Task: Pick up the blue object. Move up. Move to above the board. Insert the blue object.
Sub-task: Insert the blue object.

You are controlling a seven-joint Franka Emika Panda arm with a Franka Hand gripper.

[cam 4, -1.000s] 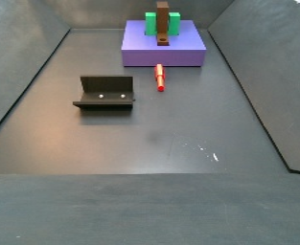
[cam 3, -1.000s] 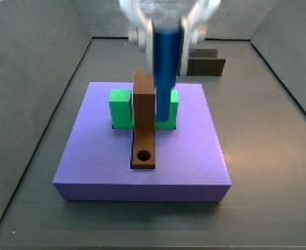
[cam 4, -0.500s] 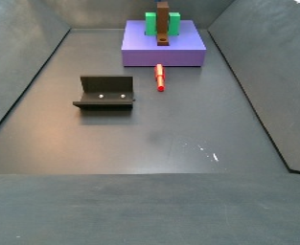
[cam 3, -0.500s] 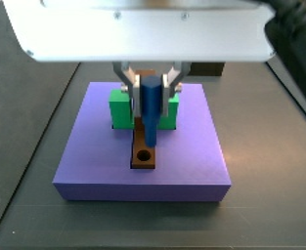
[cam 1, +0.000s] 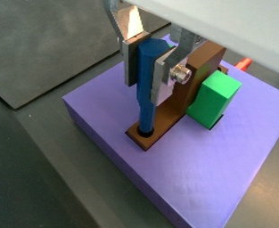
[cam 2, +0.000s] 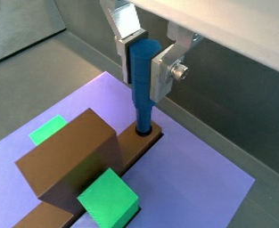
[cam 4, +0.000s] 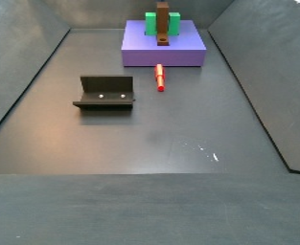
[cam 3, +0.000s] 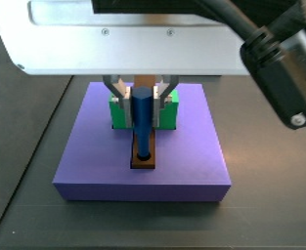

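The gripper (cam 1: pixel 153 64), its 2 flat silver plates clamped on the faceted, hexagonal blue object (cam 1: pixel 145 87), holds it upright, its lower tip in the round hole of the brown board (cam 1: pixel 177 105) atop a matte lavender slab (cam 1: pixel 118 134).

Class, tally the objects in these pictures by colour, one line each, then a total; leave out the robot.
Blue: 1, the blue object, held by the pincer, tip at the hole in the board.
Brown: 1, the board.
Green: 2, the green blocks.
Purple: 1, the slab.
Red: 1, the stick on the floor.
Black: 1, the fixture.
Total: 7
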